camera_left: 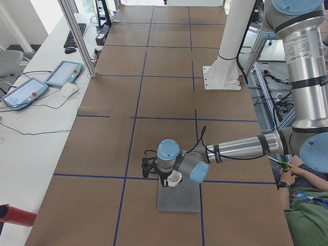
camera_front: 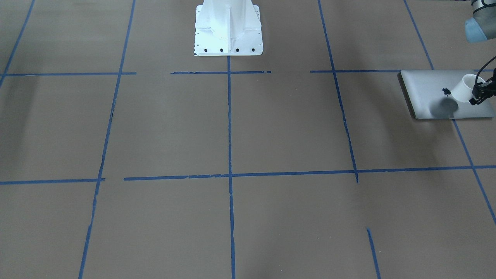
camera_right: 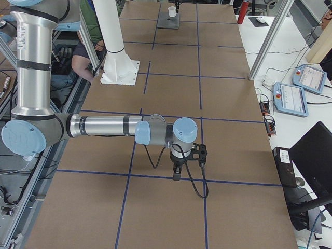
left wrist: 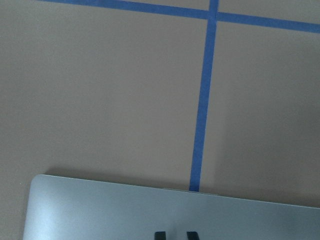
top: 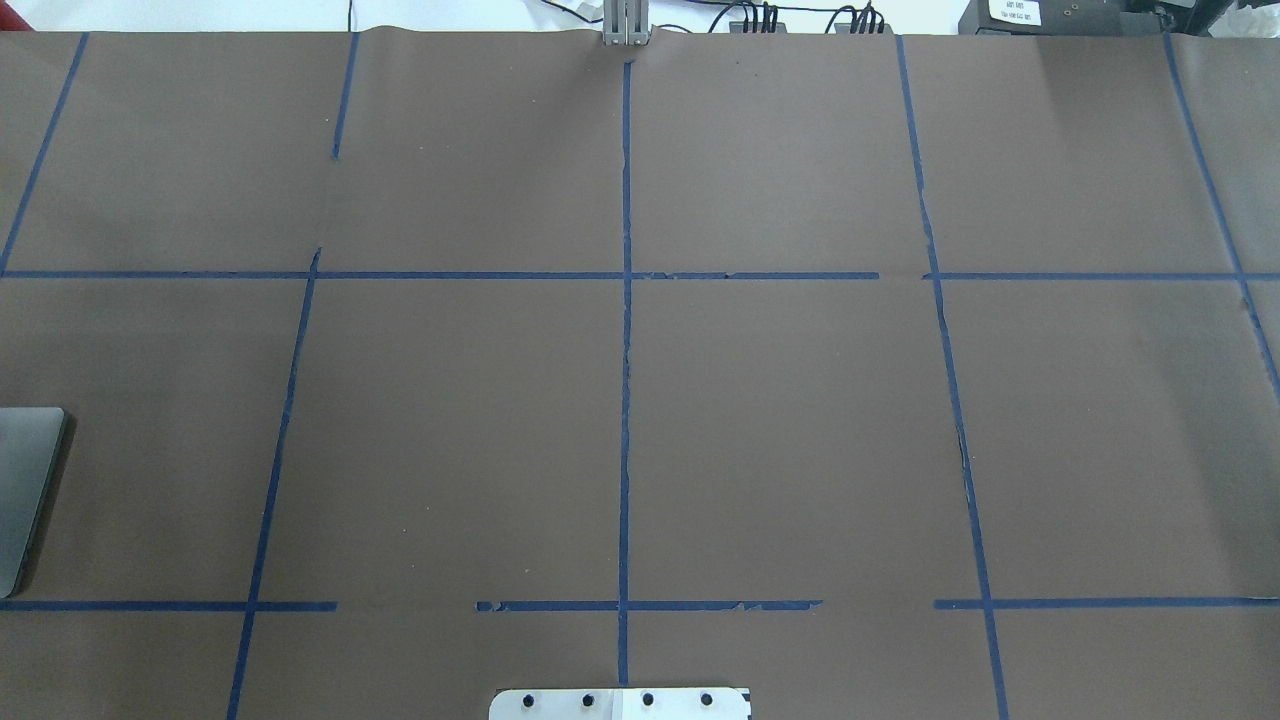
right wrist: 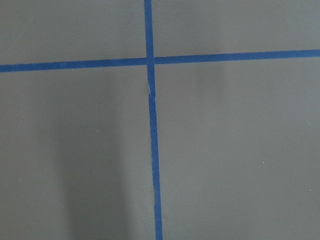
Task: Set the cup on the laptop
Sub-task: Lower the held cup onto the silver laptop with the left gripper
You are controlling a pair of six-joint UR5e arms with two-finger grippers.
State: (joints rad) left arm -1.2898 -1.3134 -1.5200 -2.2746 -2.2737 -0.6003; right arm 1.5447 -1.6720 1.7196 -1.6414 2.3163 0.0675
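The left pincer (camera_front: 479, 94) grasped the cup (camera_front: 465, 90) at its rim, tilted, over the lid of the laptop (camera_front: 424, 87) on the desk (camera_front: 271, 128). The right pincer (camera_right: 177, 175) was empty; whether it was open or closed I could not tell.

Robotics lab, blue-tape grid table (top: 800, 420), teach pendants (camera_right: 291, 98), alu frame posts (camera_left: 77, 36)

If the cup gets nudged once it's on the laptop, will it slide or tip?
Probably slides: the laptop lid looks smooth. The cup tapers to a narrow base, so a high push may tip it.
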